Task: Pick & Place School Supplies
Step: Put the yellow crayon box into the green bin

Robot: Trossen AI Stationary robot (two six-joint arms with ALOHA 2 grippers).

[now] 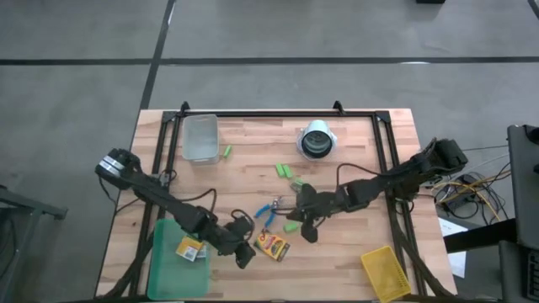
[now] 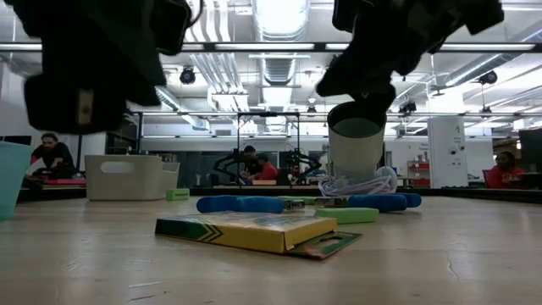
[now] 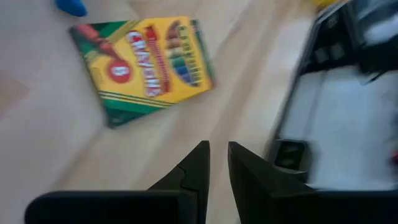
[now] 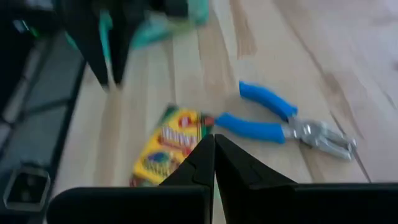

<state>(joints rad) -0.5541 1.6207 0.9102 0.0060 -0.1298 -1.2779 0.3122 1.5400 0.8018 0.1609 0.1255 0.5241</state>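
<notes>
From above, my left gripper (image 1: 246, 255) hung just beside the crayon box (image 1: 272, 247) on the table, a second box (image 1: 190, 249) lay in the green tray (image 1: 165, 268), and my right gripper (image 1: 305, 228), fingers together, hovered near the pliers (image 1: 268, 210). At table height only the near box lay flat, the pliers half hidden behind it. My left wrist showed fingers (image 3: 193, 171) nearly together on nothing, that box slanting away; my right wrist showed the pliers' jaws pointing away from the box, blurred.

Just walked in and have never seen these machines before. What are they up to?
Two robot arms are sorting school supplies on a wooden table. One crayon box already lies in the green tray. The left tool, nearly shut and empty, hovers beside a second crayon box on the table. The right tool, shut and empty, hangs near the blue-handled pliers. A few green erasers lie loose.
</notes>
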